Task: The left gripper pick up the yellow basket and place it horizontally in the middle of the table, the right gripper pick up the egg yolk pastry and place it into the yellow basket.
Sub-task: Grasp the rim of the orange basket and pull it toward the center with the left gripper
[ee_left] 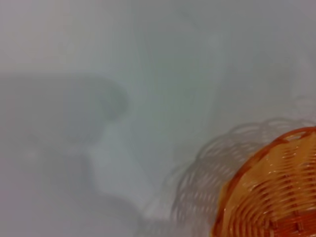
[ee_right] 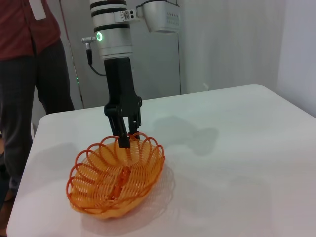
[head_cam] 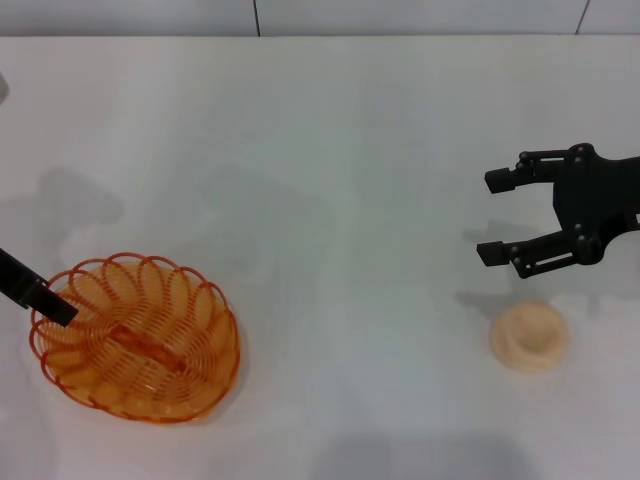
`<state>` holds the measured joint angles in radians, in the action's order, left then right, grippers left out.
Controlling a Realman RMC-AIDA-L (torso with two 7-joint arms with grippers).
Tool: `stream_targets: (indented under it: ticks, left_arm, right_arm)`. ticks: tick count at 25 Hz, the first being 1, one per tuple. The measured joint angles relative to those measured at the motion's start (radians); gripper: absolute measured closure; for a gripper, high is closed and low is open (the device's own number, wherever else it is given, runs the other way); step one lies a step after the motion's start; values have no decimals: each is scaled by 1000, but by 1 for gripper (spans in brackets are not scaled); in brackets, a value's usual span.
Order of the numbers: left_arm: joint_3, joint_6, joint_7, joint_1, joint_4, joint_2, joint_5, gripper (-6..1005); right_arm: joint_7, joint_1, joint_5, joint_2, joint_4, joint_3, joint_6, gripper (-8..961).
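A: Basket first. Your left gripper point(ee_right: 124, 138) has its fingers partly open around the looped rim of the yellow basket point(head_cam: 135, 338), at the rim's end nearest that arm. In the right wrist view the claw comes down nearly upright onto the rim, the green light lit on the cuff above it.

B: And which way does the basket lie?

A: Its long axis runs away from your left gripper toward the near-middle of the table point(head_cam: 330, 180), slanted rather than square to the table edge. The open side faces up. The end at that gripper looks slightly raised in the right wrist view; I cannot tell whether the rest of the base is touching the table. Your left wrist view shows only one curved stretch of the basket point(ee_left: 276, 192) and its shadow.

B: The other arm?

A: Your right gripper point(head_cam: 497, 216) hovers with its two fingers spread wide, holding nothing. The egg yolk pastry point(head_cam: 529, 337) sits on the table just nearer you than those fingertips, close below them, dome up on its flat base, well apart from the basket.
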<state>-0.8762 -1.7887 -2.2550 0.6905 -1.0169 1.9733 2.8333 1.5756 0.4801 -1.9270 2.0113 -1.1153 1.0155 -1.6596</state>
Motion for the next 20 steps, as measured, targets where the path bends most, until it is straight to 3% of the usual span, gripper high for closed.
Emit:
stream_targets:
  ticks: [4,20]
  left_arm:
    - [-12,8,0,-2,0,0,0,605]
    - [-15,83,8,2,41,15,0,600]
  right_arm:
    - [0,0,0,0,0,0,0,80]
    - [0,0,-2,-2,0,-2,0,80]
